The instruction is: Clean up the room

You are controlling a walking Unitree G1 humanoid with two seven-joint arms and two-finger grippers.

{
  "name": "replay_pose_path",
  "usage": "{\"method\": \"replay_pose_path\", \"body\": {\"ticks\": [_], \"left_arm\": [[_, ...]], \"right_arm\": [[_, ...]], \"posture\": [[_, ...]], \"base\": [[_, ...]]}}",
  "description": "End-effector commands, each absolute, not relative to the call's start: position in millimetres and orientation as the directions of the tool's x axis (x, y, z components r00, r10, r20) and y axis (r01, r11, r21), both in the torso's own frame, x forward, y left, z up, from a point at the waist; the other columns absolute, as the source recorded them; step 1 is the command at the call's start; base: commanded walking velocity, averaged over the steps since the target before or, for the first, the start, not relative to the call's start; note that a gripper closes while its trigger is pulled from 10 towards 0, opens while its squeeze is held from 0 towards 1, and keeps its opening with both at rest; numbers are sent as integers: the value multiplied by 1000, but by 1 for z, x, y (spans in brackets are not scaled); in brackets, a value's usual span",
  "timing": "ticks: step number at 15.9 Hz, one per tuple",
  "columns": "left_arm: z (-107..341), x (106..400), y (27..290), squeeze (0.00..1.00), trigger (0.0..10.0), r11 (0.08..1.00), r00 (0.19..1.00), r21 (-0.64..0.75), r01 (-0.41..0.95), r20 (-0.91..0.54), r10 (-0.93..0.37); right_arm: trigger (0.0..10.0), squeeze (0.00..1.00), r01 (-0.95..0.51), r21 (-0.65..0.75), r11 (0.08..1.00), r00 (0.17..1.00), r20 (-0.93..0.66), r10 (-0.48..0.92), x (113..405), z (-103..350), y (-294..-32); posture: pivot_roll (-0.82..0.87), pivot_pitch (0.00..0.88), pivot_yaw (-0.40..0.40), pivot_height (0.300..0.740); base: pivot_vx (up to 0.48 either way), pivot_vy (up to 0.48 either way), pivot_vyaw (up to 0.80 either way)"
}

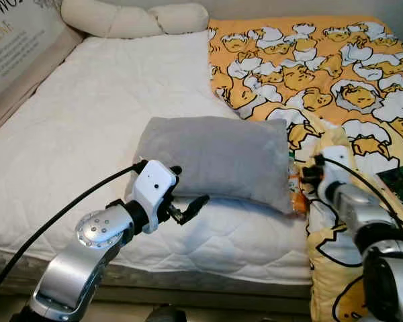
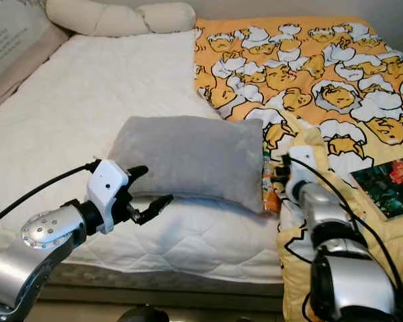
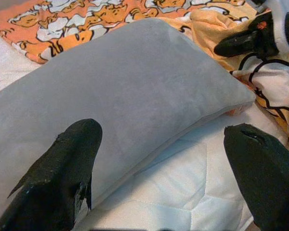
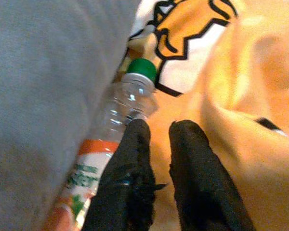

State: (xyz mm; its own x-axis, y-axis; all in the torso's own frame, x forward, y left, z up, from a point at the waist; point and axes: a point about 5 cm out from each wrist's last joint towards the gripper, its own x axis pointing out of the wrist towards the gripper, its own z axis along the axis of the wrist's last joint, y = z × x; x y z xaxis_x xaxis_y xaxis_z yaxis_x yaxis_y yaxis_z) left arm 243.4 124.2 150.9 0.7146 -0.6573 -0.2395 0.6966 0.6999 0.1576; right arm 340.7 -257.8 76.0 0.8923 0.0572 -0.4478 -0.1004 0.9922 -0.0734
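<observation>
A grey pillow (image 1: 215, 157) lies across the white mattress (image 1: 87, 114). My left gripper (image 1: 187, 191) is open at the pillow's near left edge, one finger (image 3: 62, 178) over the pillow and the other finger (image 3: 265, 168) over the mattress. A clear plastic bottle (image 4: 130, 96) with a green cap and an orange label is wedged between the pillow's right end and the yellow egg-print blanket (image 1: 322, 60). My right gripper (image 4: 156, 127) is slightly open with nothing between its fingers. Its tips are beside the bottle's neck, over the blanket.
A long white bolster (image 1: 127, 20) lies at the head of the bed. A printed panel (image 1: 13, 40) runs along the far left side. A dark book (image 2: 389, 178) lies on the blanket at the right. The mattress edge (image 1: 208, 268) is just before me.
</observation>
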Motion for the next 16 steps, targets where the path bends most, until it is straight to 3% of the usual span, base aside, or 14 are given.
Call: {"method": "replay_pose_path", "body": {"ticks": [1, 3, 5, 7, 9, 12, 15, 16], "left_arm": [[152, 246, 130, 0, 10000, 717, 735, 172, 675, -239, -635], [151, 247, 129, 0, 10000, 715, 733, 171, 677, -242, -636], [150, 248, 127, 0, 10000, 711, 728, 168, 683, -243, -642], [151, 250, 126, 0, 10000, 708, 726, 169, 685, -241, -645], [151, 251, 127, 0, 10000, 710, 728, 172, 683, -239, -643], [151, 252, 128, 0, 10000, 715, 733, 175, 677, -238, -637], [150, 251, 127, 0, 10000, 715, 734, 173, 677, -238, -636], [150, 251, 127, 0, 10000, 716, 734, 172, 677, -238, -636]], "right_arm": [[10000, 1000, -116, -55, 992, 899, -430, 81, 343, 83, -259], [10000, 1000, -206, -18, 978, 854, -491, 171, 340, 79, -256], [10000, 1000, -247, -82, 966, 782, -605, 149, 330, 65, -263], [10000, 1000, -201, -216, 956, 767, -642, 16, 322, 60, -280], [10000, 1000, -26, -357, 934, 786, -584, -201, 316, 71, -314], [10000, 1000, 63, -390, 919, 784, -550, -287, 313, 81, -333], [10000, 1000, 51, -281, 958, 822, -533, -200, 320, 89, -328], [10000, 1000, 13, -122, 992, 878, -473, -69, 334, 104, -315]], "posture": [[5, 0, 58, 740], [-3, 0, 61, 740], [-7, 0, 64, 740], [-6, 0, 62, 740], [-3, 0, 56, 740], [-2, 0, 50, 740], [-4, 0, 48, 740], [-6, 0, 49, 740]], "base": [[0, 0, 0], [0, 0, 0], [0, 0, 0], [0, 0, 0], [0, 0, 0], [0, 0, 0], [0, 0, 0], [0, 0, 0]]}}
